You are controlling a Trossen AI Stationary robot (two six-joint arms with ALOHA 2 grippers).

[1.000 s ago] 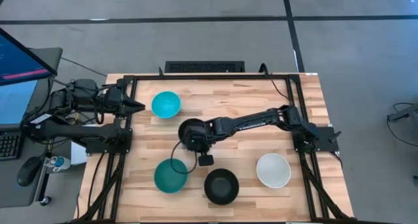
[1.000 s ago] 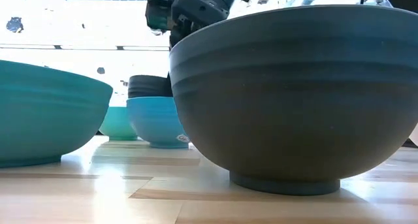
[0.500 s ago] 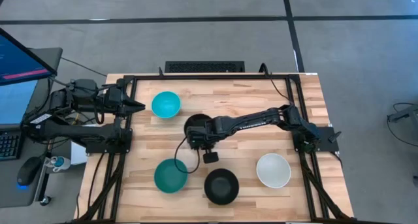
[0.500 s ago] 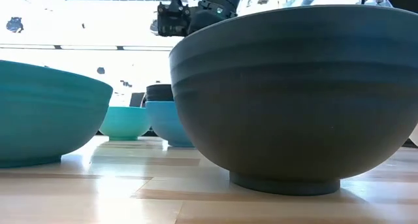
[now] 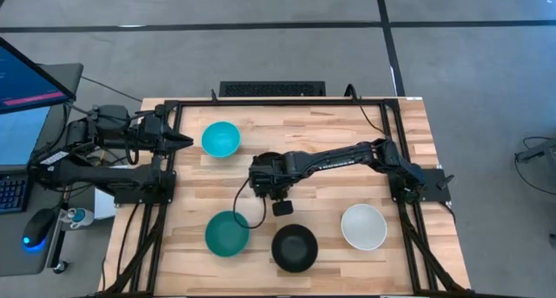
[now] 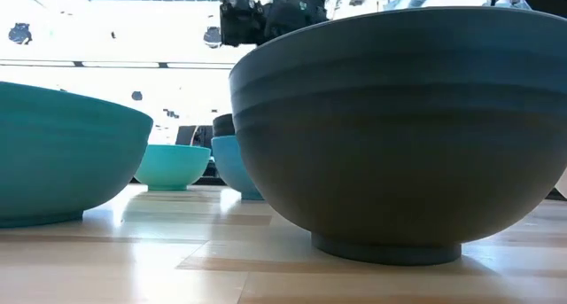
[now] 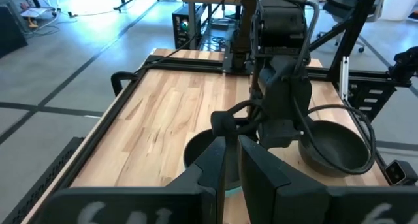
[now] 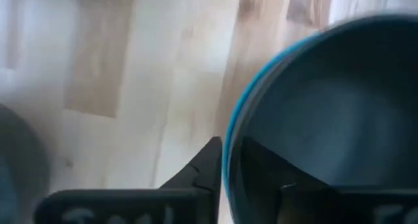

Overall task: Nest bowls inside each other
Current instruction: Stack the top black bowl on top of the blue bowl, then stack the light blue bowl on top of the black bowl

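Observation:
A black bowl (image 7: 333,149) sits nested in a blue bowl (image 6: 229,167) near the table's middle. My right gripper (image 8: 228,162) points down over this stack, open, one finger outside the blue rim and one inside. A light cyan bowl (image 5: 221,139) rests on its base at the far left. Along the near edge stand a dark teal bowl (image 5: 227,233), a second black bowl (image 5: 294,247) and a white bowl (image 5: 363,226). My left gripper (image 7: 232,155) waits shut at the left edge, just short of the light cyan bowl. My right gripper comes from above, slanting down, with its fingers (image 8: 210,160) astride the stack's rim (image 8: 230,129). A thin gap shows on each side of the rim; I cannot tell whether either finger touches it. The stack rests on the table.
A black frame (image 5: 261,102) runs round the table's edges. Bare wood lies at the far right and between the stack and the white bowl. A cable (image 5: 243,207) loops from the right wrist above the dark teal bowl.
My right gripper has dragged the blue-and-black stack a short way toward the table's right edge; the stack stayed upright on the table. The gripper has risen a little.

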